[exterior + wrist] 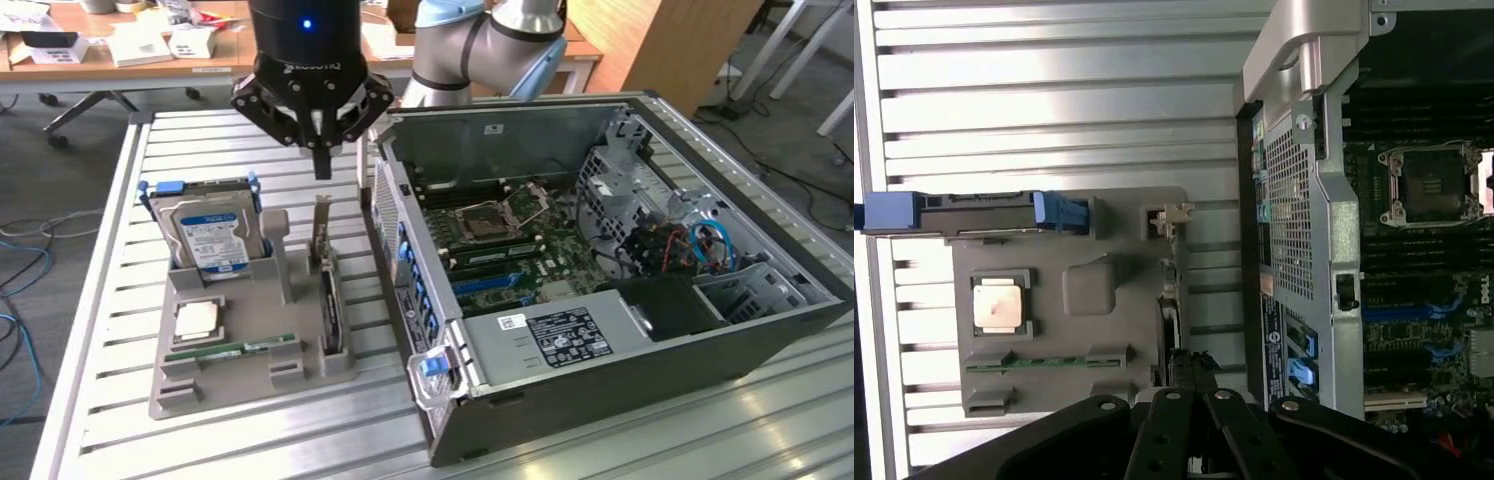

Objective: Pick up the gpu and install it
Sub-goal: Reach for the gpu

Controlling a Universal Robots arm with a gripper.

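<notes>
The gpu [330, 300] stands on edge in the right-hand slot of a grey holder [300, 365], its silver bracket end pointing up at the back. From the wrist view the gpu [1170, 300] is a thin edge-on strip along the holder's side nearest the case. My gripper [320, 160] hangs above the card's nearer part, fingers shut together with nothing between them and clear of the card. In the wrist view the gripper [1189, 368] sits over the card's near end.
The open computer case [747, 330] lies to the exterior view's right of the holder, with its motherboard [521, 250] and blue slots exposed. The holder also carries a hard drive [207, 235], a CPU [198, 320] and a RAM stick [247, 348]. The table is slatted metal.
</notes>
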